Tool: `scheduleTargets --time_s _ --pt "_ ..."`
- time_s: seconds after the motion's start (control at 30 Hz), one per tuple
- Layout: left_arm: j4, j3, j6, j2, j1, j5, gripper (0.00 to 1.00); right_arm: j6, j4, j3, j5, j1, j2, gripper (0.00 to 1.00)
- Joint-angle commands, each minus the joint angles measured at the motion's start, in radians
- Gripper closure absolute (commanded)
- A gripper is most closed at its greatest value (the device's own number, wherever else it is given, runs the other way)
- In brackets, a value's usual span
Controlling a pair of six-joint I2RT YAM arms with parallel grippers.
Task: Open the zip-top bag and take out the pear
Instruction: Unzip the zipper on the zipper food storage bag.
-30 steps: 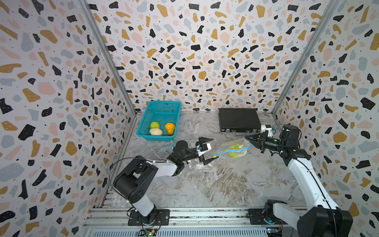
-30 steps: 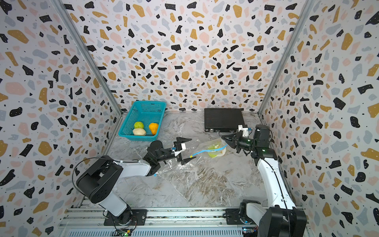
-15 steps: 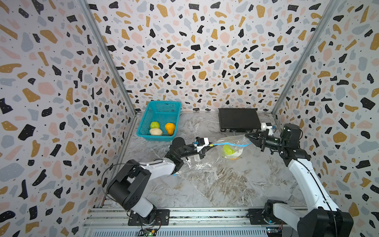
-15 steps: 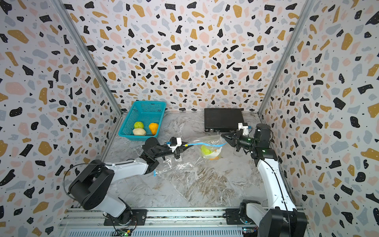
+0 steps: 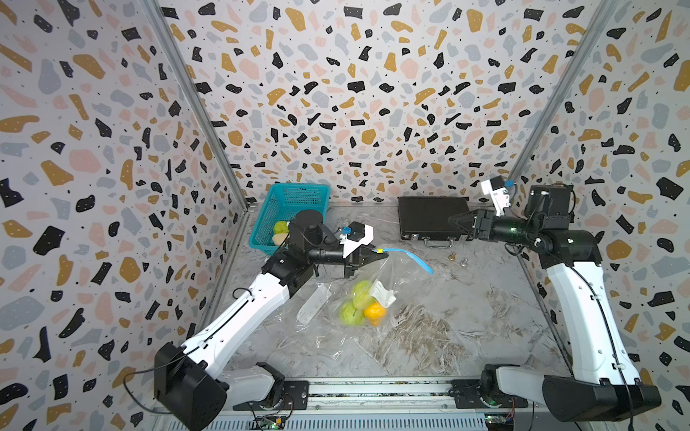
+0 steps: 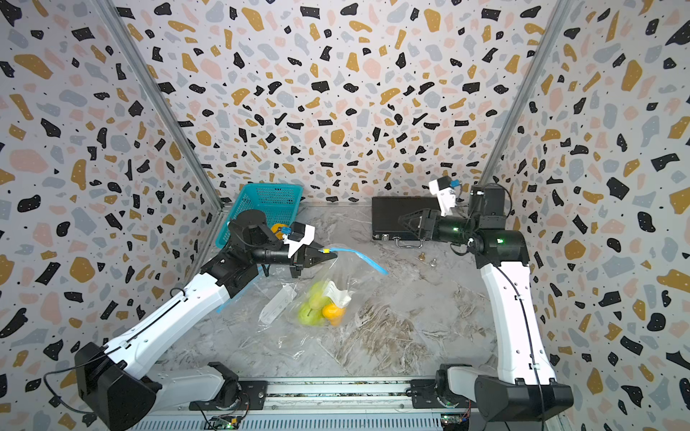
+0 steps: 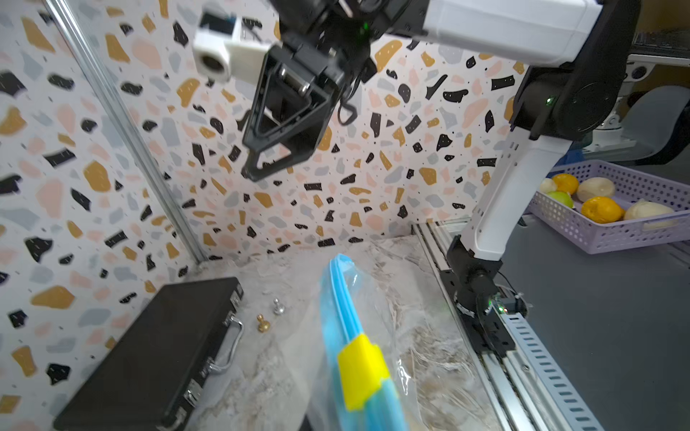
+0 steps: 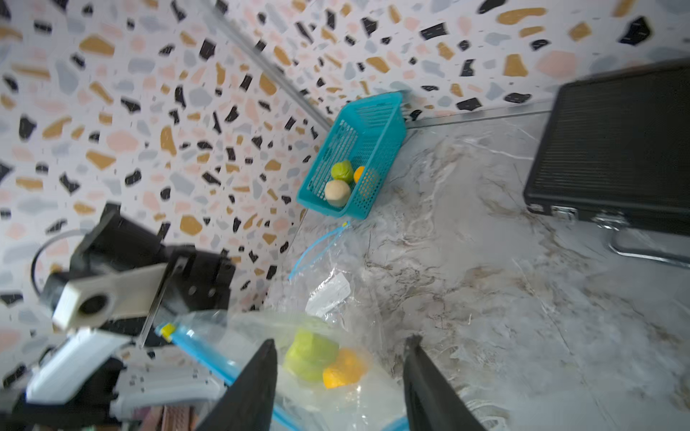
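So in both top views the left gripper (image 5: pixel 380 253) is pinched tight on the zip-top bag (image 5: pixel 388 272), right at the yellow slider (image 5: pixel 379 250) end. It holds that corner up above the marble table (image 5: pixel 485 317) while the blue zip strip (image 5: pixel 412 257) droops off toward the other arm. The pear (image 5: pixel 360 293) is inside, down in the bottom of the bag with a second green fruit (image 5: pixel 349 313) and an orange fruit (image 5: pixel 374 312), low by the table. Can't tell if they touch it. The right gripper (image 5: pixel 453 221) hangs well apart from the bag, in front of the black case (image 5: pixel 429 212), and its jaws are hard to read from up here. A teal basket (image 5: pixel 298 196) sits in the back corner with some fruit in it. Left wrist view: the yellow slider (image 7: pixel 360 373) and blue zip strip (image 7: pixel 343 306) are right up close, with the right gripper (image 7: pixel 254 168) in the air beyond. Right wrist view: its two fingers (image 8: pixel 257 388) stand clearly apart with nothing gripped, and the bag and pear (image 8: pixel 310 354) lie past them, a bit blurry.
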Motion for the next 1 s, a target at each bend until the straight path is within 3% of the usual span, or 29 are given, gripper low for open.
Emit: scheduleTargets --time_s 0.0,0.23,0.5,0.97 --pt "-0.181 0.071 0.062 0.044 0.024 0.072 1.0 -0.166 0.019 -0.012 0.008 0.098 -0.042 0.45" --pt "-0.338 0.194 0.099 0.141 0.05 0.13 1.0 -0.349 0.019 -0.032 0.092 0.314 -0.014 0.49" --pt "-0.444 0.26 0.132 0.214 0.05 0.17 1.0 -0.458 0.07 -0.006 0.153 0.442 0.079 0.51" --pt "-0.567 0.34 0.166 0.268 0.05 0.192 1.0 -0.506 0.243 -0.042 0.258 0.531 0.101 0.68"
